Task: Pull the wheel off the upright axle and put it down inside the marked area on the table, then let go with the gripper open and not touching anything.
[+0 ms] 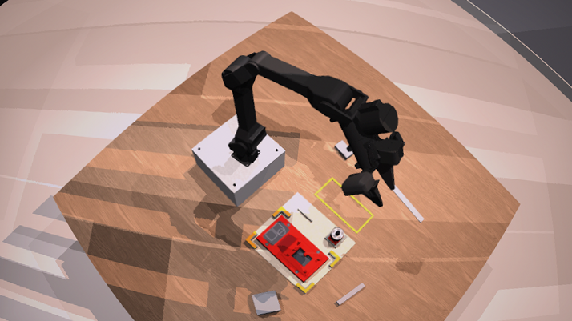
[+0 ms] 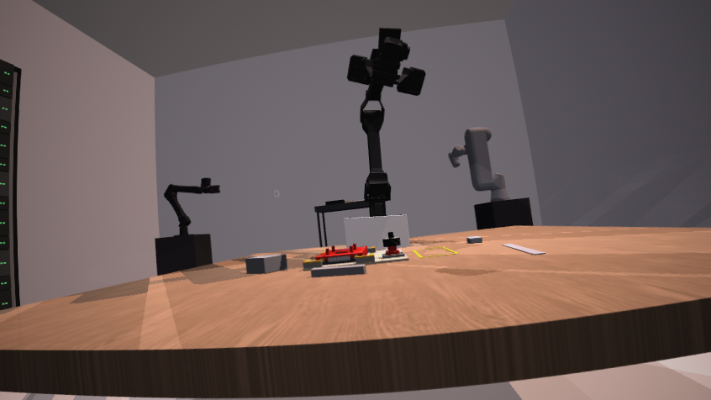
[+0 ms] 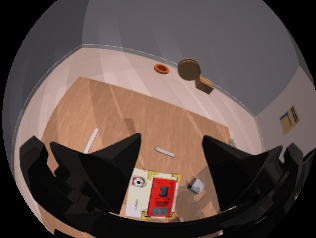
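The wheel (image 1: 336,235) (image 2: 391,241) (image 3: 138,182) sits on the upright axle, whose black top (image 2: 391,234) stands out above it. Under it is a small red base on the pale board (image 1: 295,203). The marked area is a yellow outline (image 1: 357,231) (image 2: 439,255) on the table beside the board; it does not show in the wrist view. My gripper (image 1: 387,196) (image 2: 385,75) (image 3: 172,139) is open and empty, high above the table, with its fingers apart and well away from the wheel.
A red plate (image 1: 286,245) (image 3: 157,200) lies on the board between yellow corner pieces. A grey block (image 1: 266,302) (image 2: 265,263) (image 3: 196,186), a short bar (image 1: 350,294) (image 2: 338,271) (image 3: 165,152), a long strip (image 1: 407,205) (image 2: 523,249) (image 3: 92,141) and a small block (image 1: 343,149) (image 2: 474,239) lie around it.
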Tool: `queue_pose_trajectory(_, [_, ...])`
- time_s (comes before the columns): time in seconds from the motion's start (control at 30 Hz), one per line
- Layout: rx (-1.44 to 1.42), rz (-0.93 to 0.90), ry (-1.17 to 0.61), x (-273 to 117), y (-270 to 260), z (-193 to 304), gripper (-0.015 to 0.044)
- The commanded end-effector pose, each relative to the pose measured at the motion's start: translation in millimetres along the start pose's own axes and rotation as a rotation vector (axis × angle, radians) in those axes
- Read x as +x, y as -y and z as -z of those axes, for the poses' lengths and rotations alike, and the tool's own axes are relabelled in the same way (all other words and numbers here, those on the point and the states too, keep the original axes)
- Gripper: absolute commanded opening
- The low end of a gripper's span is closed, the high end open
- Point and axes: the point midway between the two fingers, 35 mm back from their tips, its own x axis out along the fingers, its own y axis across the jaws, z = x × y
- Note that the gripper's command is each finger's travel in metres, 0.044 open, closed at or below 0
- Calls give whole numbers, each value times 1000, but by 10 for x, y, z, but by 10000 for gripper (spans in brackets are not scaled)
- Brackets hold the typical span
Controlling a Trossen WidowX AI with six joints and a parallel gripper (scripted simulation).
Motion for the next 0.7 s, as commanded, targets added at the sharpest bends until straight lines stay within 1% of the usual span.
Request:
queue_pose_trajectory(0.0, [188,-29,-99,260,-82,216,300])
queue_pose_trajectory(0.17, [457,-35,-246,574,-200,541,300])
queue_pose_trajectory(0.33, [728,-2,-400,838,-312,894,300])
queue_pose_trajectory(0.5, [999,75,-556,1048,-419,1265,300])
queue_pose_trajectory(0.67, [1265,198,-707,1205,-523,1647,300])
